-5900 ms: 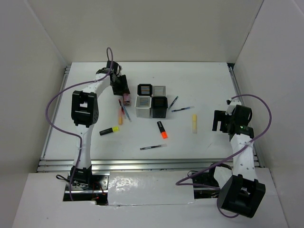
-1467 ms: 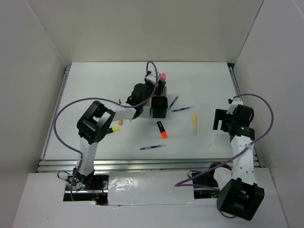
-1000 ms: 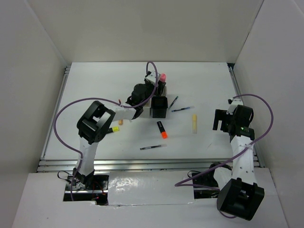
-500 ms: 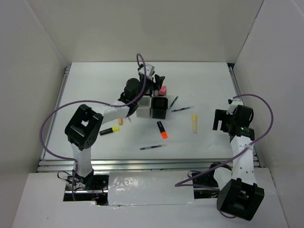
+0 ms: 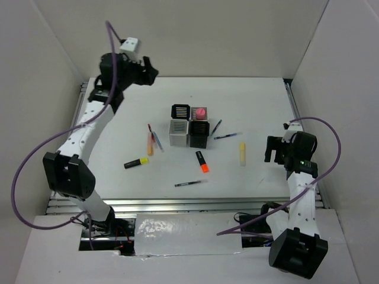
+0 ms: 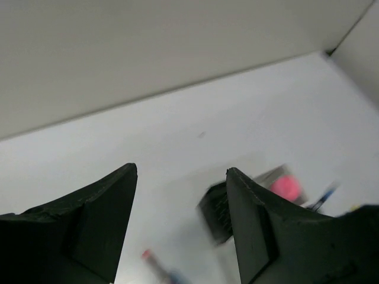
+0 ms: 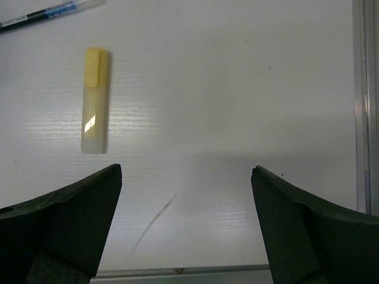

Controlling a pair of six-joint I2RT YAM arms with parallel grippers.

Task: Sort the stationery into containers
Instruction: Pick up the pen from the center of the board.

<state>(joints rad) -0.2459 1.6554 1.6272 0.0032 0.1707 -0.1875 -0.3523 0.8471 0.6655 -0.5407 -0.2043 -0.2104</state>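
The four cups stand in a cluster mid-table: black [image 5: 180, 111] and white [image 5: 195, 118] at the back, white [image 5: 178, 134] and black [image 5: 199, 135] in front. A pink highlighter [image 5: 201, 112] stands in the back right white cup. My left gripper [image 5: 146, 70] is open and empty, raised high at the back left; its blurred wrist view [image 6: 180, 168] shows the black cup [image 6: 214, 204] and the pink highlighter [image 6: 286, 188]. My right gripper [image 5: 271, 149] is open and empty, right of the pale yellow highlighter [image 5: 242, 154], which also shows in the right wrist view [image 7: 94, 100] beyond the gripper [image 7: 186, 168].
Loose on the table are an orange highlighter [image 5: 202, 161], a yellow highlighter [image 5: 136, 163], a peach highlighter [image 5: 150, 146] and thin pens [image 5: 155, 137] [image 5: 190, 183] [image 5: 215, 127] [image 5: 228, 135]. The table's right rail [image 7: 364, 106] runs beside my right gripper.
My left gripper let go of the pink highlighter, which now stands in the back right cup. The left arm swung up and away to the back left. The right arm has not moved.
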